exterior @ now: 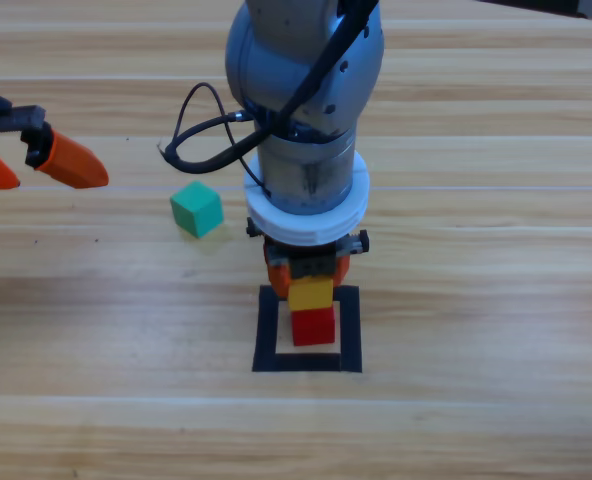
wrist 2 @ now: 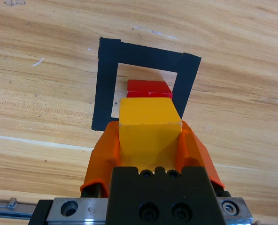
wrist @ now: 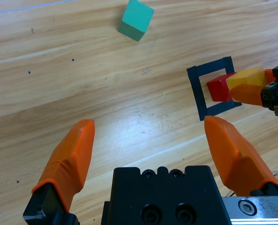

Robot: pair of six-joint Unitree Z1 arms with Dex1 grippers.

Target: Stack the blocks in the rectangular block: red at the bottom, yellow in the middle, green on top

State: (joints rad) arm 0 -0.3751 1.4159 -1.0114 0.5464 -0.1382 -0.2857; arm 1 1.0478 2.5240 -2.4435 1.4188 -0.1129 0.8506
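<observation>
Pale wooden worktop [exterior: 476,420] with visible grain and a soft satin sheen, marked by a few small dark specks. A rectangle of matt black tape [exterior: 266,330] lies flat on it. The red cube [exterior: 314,326], yellow cube [exterior: 312,292] and green cube [exterior: 196,209] look smooth and matt. Orange fingers [wrist: 71,159] appear to be smooth plastic. The arm's grey shell [exterior: 306,60] is glossy, with a brushed metal band below it.

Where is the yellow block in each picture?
High view: the yellow block is low in the middle, in the right claw, above the red block.
Left wrist view: at the right edge, yellow block beside the red one.
Right wrist view: in the centre, yellow block between the orange jaws.
Shared landmark: the black tape rectangle, with the red block inside.
</observation>
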